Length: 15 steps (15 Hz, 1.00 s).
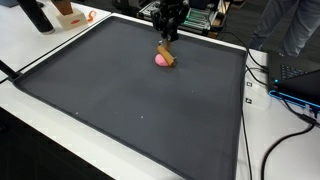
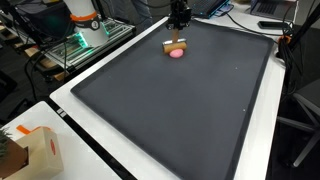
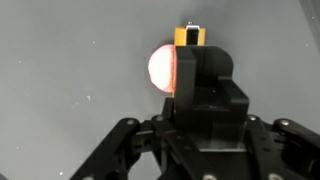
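Pincer (image 1: pixel 168 38): I had it hanging at the upper middle in both exterior views (image 2: pixel 179 18), just above the pink ball. It was closed on the wooden roller.
Pink ball (image 1: pixel 160 60): it lay on the dark mat (image 1: pixel 130 110), upper middle, just beside the wooden roller (image 1: pixel 169 52).
Wrist view: my pincer's body hid part of the ball (image 3: pixel 160 68).
Tabletop (image 1: pixel 30 45): white, under the mat.
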{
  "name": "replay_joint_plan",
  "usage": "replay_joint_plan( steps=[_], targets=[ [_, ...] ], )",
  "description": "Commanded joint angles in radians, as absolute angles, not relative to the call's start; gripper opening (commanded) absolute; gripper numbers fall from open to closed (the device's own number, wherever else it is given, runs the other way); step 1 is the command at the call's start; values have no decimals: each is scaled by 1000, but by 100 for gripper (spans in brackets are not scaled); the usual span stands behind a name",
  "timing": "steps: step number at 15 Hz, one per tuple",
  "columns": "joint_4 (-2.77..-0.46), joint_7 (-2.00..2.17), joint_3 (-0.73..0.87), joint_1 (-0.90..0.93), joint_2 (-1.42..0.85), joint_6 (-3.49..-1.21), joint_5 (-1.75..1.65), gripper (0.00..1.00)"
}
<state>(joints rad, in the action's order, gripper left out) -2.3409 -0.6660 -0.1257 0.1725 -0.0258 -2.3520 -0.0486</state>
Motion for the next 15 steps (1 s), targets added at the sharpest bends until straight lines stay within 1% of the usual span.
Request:
replay_joint_plan(
  steps=[1,15],
  targets=[
    [-2332,-656,-118,142,-92,-2385,-82,24],
    [-2307,-551,-111,128,-128,-2383,-150,24]
  ],
)
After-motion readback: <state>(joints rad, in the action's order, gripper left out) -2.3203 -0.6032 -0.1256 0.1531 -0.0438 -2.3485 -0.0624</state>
